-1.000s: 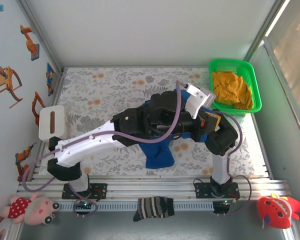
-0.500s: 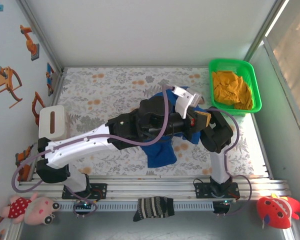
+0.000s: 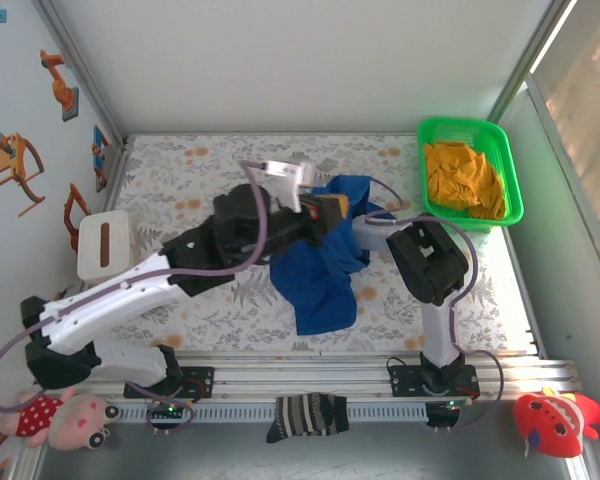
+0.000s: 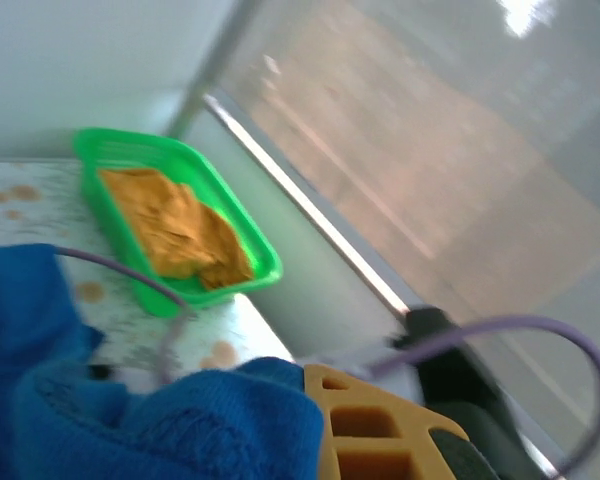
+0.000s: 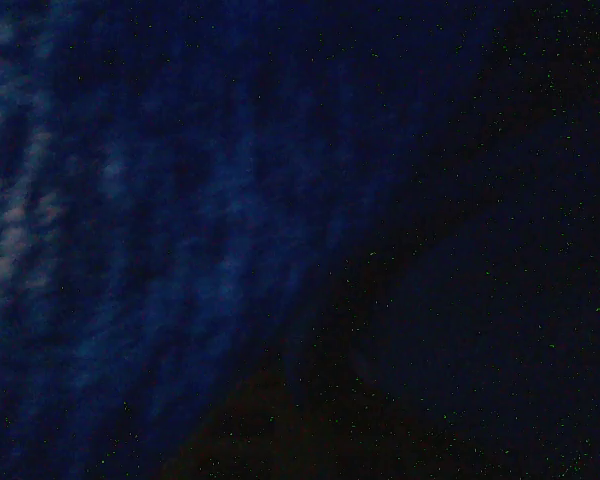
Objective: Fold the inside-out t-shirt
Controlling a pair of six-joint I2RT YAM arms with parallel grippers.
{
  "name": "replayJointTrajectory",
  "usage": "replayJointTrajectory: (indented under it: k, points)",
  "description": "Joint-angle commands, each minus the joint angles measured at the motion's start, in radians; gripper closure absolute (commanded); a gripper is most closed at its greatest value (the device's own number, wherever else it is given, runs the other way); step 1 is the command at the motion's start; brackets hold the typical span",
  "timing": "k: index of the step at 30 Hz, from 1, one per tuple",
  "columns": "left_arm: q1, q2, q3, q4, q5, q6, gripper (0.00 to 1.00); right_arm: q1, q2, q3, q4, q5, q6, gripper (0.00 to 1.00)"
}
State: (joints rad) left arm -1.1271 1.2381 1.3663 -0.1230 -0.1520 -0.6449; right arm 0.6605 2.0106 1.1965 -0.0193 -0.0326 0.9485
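Observation:
The inside-out t-shirt (image 3: 318,278) is a crumpled royal-blue heap in the middle of the flowered table (image 3: 190,180). Its upper part is lifted toward my left gripper (image 3: 325,208). That gripper is shut on a bunch of the blue cloth (image 4: 160,420), which presses against its orange finger (image 4: 380,430). My right arm (image 3: 430,262) reaches left from its elbow into the shirt's upper folds, where its gripper is buried. Dark blue t-shirt cloth (image 5: 180,220) lies right against the right wrist camera and hides the fingers, which are shut inside the cloth.
A green basket (image 3: 435,128) holding orange-yellow cloth (image 3: 465,178) stands at the table's back right corner. A white block (image 3: 105,245) sits at the left edge. A striped sock (image 3: 305,415) lies on the front rail, with soft toys (image 3: 65,415) at both front corners.
The left arm has swung left and back, pulling the held shirt cloth with it and uncovering the shirt. The right gripper has gone from open to shut inside the cloth.

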Motion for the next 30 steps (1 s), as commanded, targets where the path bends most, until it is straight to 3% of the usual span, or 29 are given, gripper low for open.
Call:
replayJointTrajectory:
  k: [1, 5, 9, 12, 18, 19, 21, 23, 26, 30]
  points:
    - [0.192, -0.137, -0.131, 0.018, -0.059, -0.138, 1.00, 0.005, -0.068, -0.051, 0.050, -0.191, -0.112, 1.00]
    - [0.488, -0.210, -0.284, -0.087, -0.033, -0.220, 1.00, 0.007, -0.183, -0.076, 0.075, -0.281, -0.153, 1.00]
    - [0.745, -0.168, -0.428, -0.081, 0.107, -0.278, 1.00, 0.006, -0.307, -0.078, 0.049, -0.335, -0.173, 1.00]
    - [0.833, -0.068, -0.473, -0.070, 0.152, -0.272, 1.00, 0.007, -0.399, -0.052, 0.025, -0.375, -0.167, 1.00]
    - [0.876, 0.188, -0.435, -0.063, 0.206, -0.197, 1.00, -0.002, -0.529, 0.058, -0.036, -0.379, -0.171, 1.00]
    - [0.878, 0.233, -0.416, -0.067, 0.235, -0.174, 0.88, -0.012, -0.541, 0.085, -0.035, -0.378, -0.165, 1.00]
    - [0.875, 0.285, -0.376, -0.081, 0.291, -0.131, 0.52, -0.026, -0.550, 0.129, -0.039, -0.367, -0.169, 1.00]
    - [0.859, 0.269, -0.364, -0.090, 0.317, -0.108, 0.30, -0.040, -0.551, 0.147, -0.030, -0.343, -0.170, 1.00]
    - [0.813, 0.153, -0.374, -0.104, 0.267, -0.094, 0.15, -0.065, -0.540, 0.107, 0.078, -0.332, -0.128, 1.00]
    - [0.708, -0.016, -0.417, -0.093, 0.191, -0.150, 0.07, -0.094, -0.492, 0.009, 0.330, -0.360, -0.008, 1.00]
